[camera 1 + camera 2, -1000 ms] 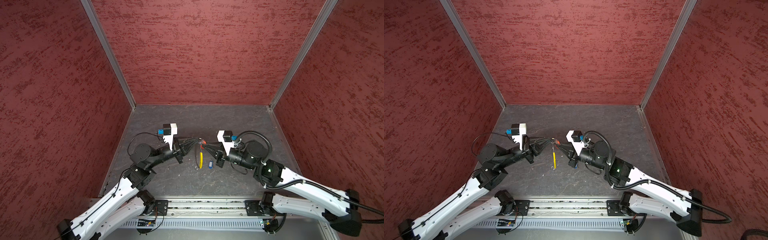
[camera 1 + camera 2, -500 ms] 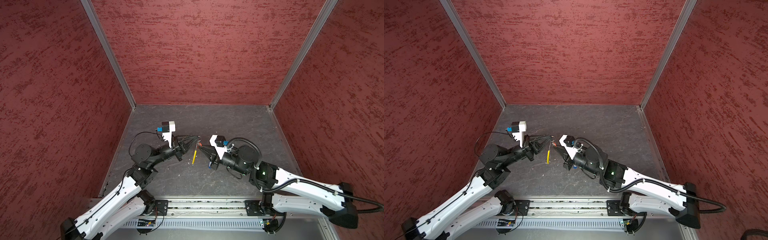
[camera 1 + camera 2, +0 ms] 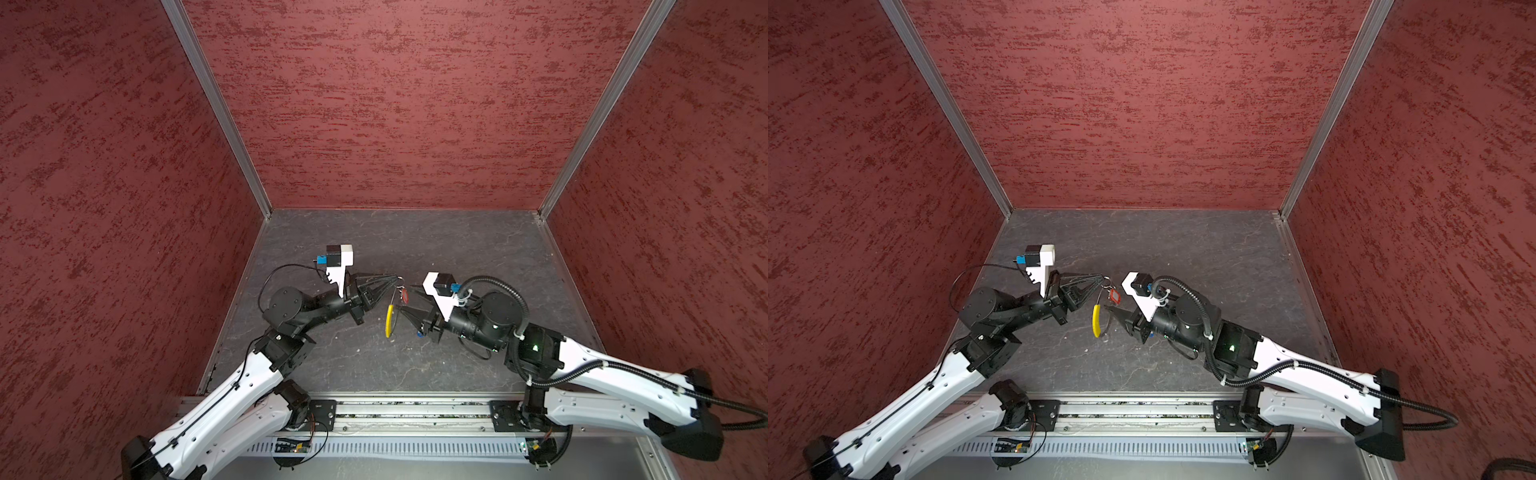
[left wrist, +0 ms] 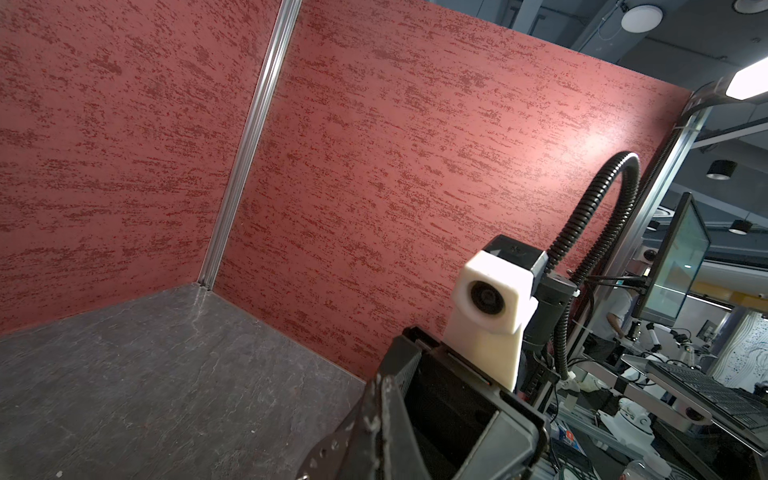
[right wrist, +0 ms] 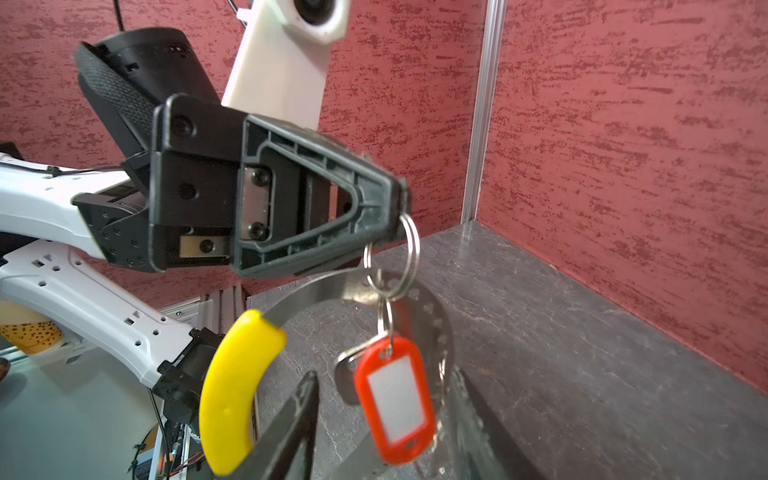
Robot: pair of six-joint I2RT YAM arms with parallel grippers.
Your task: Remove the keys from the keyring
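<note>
The keyring hangs in mid-air over the floor's middle: a silvery loop (image 5: 440, 328) with a curved yellow segment (image 5: 237, 390) (image 3: 389, 322) (image 3: 1096, 322). My left gripper (image 3: 397, 279) (image 5: 401, 216) is shut on a small ring (image 5: 411, 245) at the top of the keyring. A key (image 5: 345, 374) on a red tag (image 5: 397, 399) (image 3: 1114, 296) dangles from it. My right gripper (image 5: 386, 432) (image 3: 404, 300) is open, and the red tag hangs between its fingers (image 5: 291, 428), blurred. A blue tag (image 3: 420, 332) lies on the floor, mostly hidden under the right gripper.
Red textured walls with aluminium corner posts (image 3: 216, 108) close in the dark slate floor (image 3: 415, 241) on three sides. A metal rail (image 3: 395, 411) runs along the front edge. The two arms meet near the floor's middle.
My right gripper has opened, and the red tag now hangs loose between its fingers. My right arm shifted a little left, and the keyring stayed with the left gripper.
</note>
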